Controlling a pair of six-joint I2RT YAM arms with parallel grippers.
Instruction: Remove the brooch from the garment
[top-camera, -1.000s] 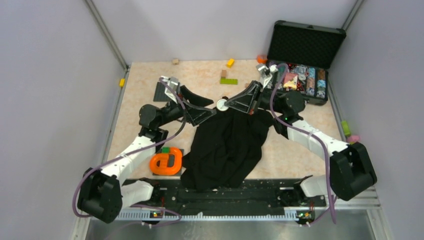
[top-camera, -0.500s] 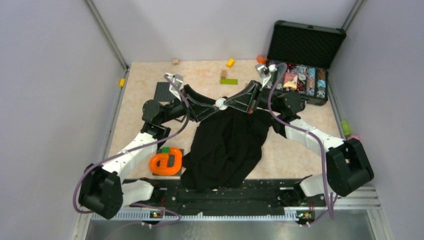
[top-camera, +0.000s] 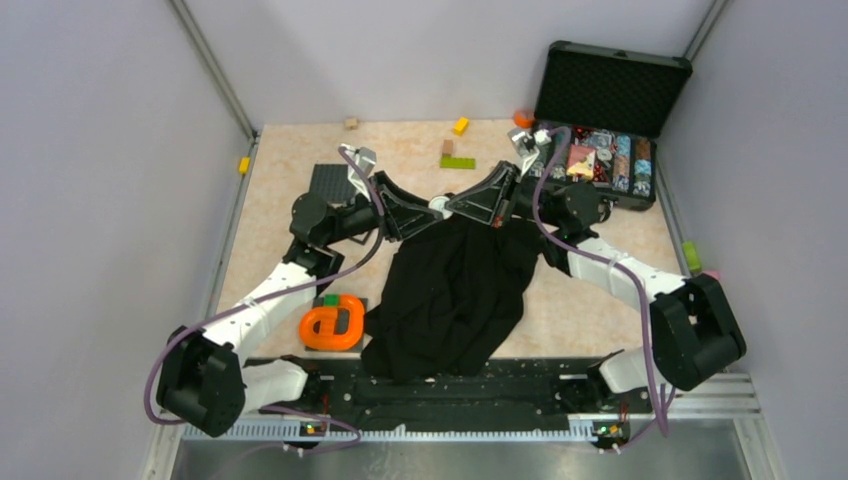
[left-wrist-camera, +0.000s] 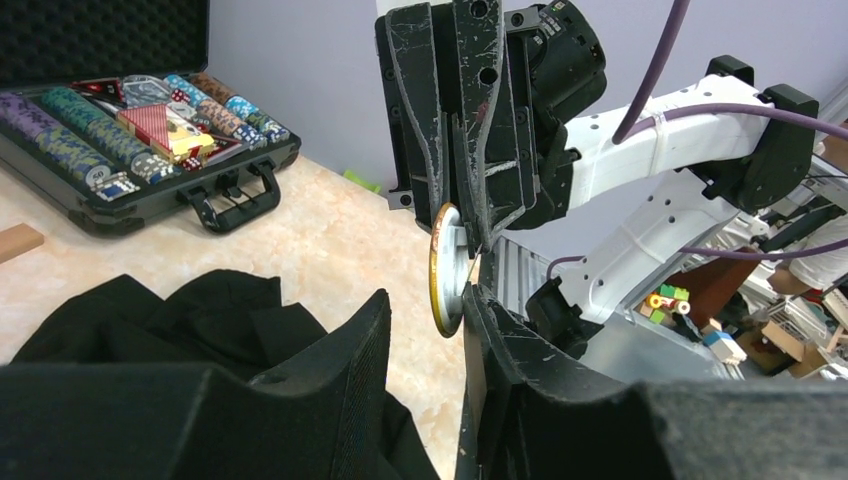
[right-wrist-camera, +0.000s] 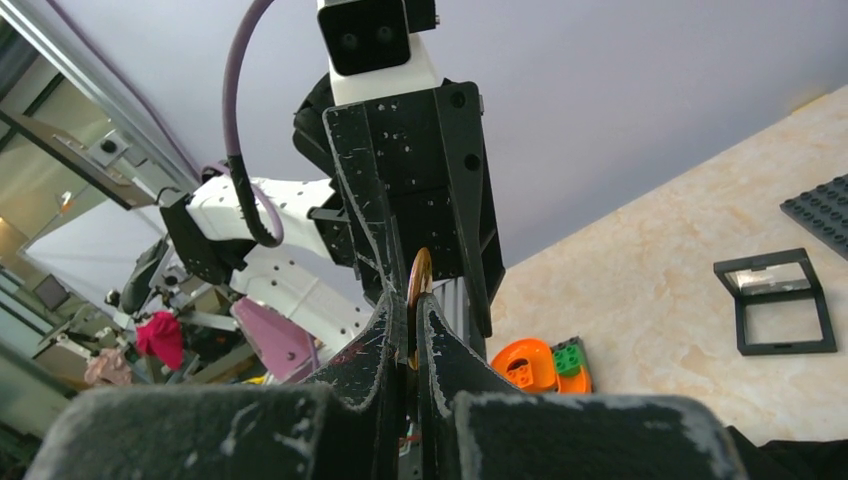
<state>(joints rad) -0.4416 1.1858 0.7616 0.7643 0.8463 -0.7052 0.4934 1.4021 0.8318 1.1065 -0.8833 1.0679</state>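
Note:
The brooch (top-camera: 438, 205) is a small whitish disc held in the air between the two arms. In the left wrist view the brooch (left-wrist-camera: 446, 270) shows edge-on with a gold rim. My right gripper (top-camera: 452, 207) is shut on the brooch (right-wrist-camera: 420, 285), pinching its edge. My left gripper (left-wrist-camera: 428, 298) faces it with its jaws partly open around the disc. Its right finger (left-wrist-camera: 492, 345) touches the disc and its left finger (left-wrist-camera: 345, 360) stands apart. The black garment (top-camera: 455, 290) lies crumpled on the table below, its top edge reaching up near the grippers.
An open case of poker chips (top-camera: 610, 150) stands at the back right. An orange toy (top-camera: 335, 322) lies left of the garment. A dark baseplate (top-camera: 330, 182), a green block (top-camera: 457, 162) and a yellow block (top-camera: 460, 126) lie farther back.
My left gripper has shifted only slightly beside the brooch, and its jaws have narrowed around it. The right gripper has stayed shut on the brooch, hardly moving.

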